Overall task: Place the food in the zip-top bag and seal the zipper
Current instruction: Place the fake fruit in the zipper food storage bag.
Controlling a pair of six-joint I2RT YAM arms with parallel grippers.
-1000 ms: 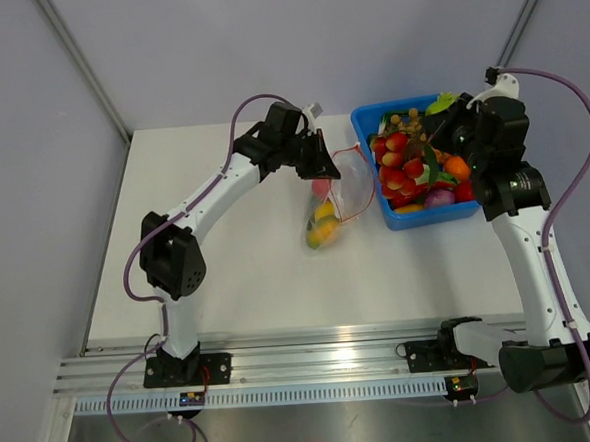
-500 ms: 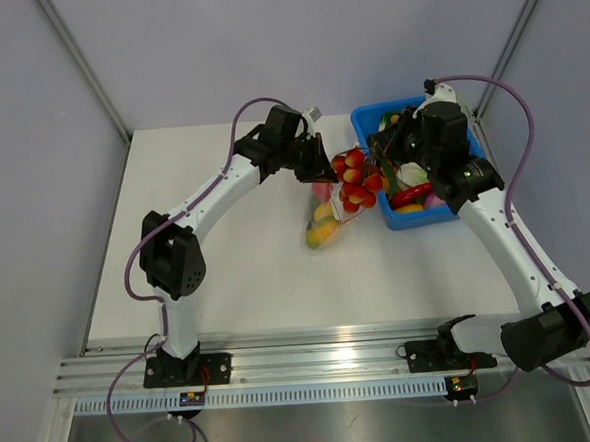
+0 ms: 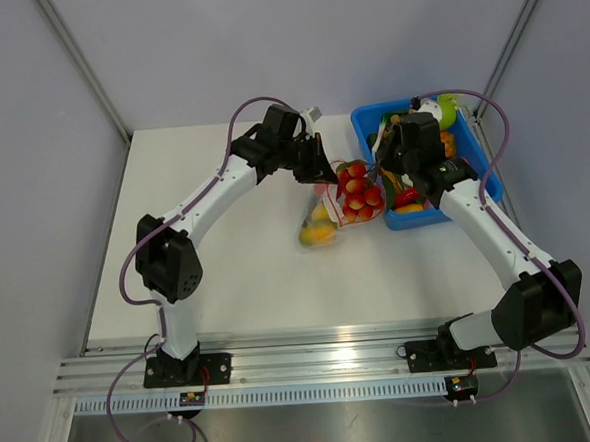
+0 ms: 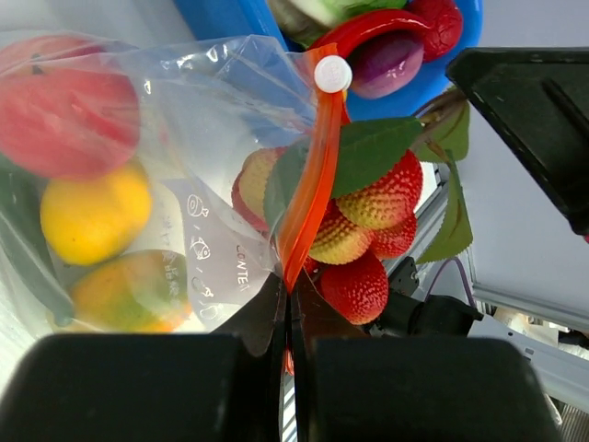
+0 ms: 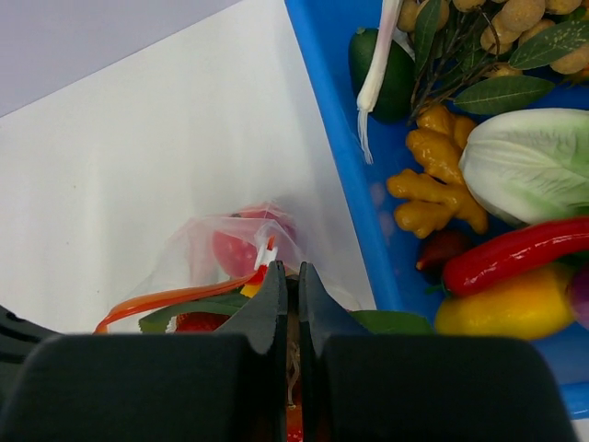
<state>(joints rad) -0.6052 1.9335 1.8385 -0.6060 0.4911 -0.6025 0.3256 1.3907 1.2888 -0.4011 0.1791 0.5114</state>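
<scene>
Top view, centre of the frame: the zip-top bag (image 3: 326, 211) lies on the white counter (image 3: 238, 275) just left of the blue bin (image 3: 415, 218), already holding red, yellow and orange food (image 4: 92, 212). The left jaws are closed on the bag's zipper (image 4: 308, 189). The right jaws are closed on the stem of a bunch of red fruit (image 3: 358, 189) with green leaves, which hangs at the bag's mouth.
</scene>
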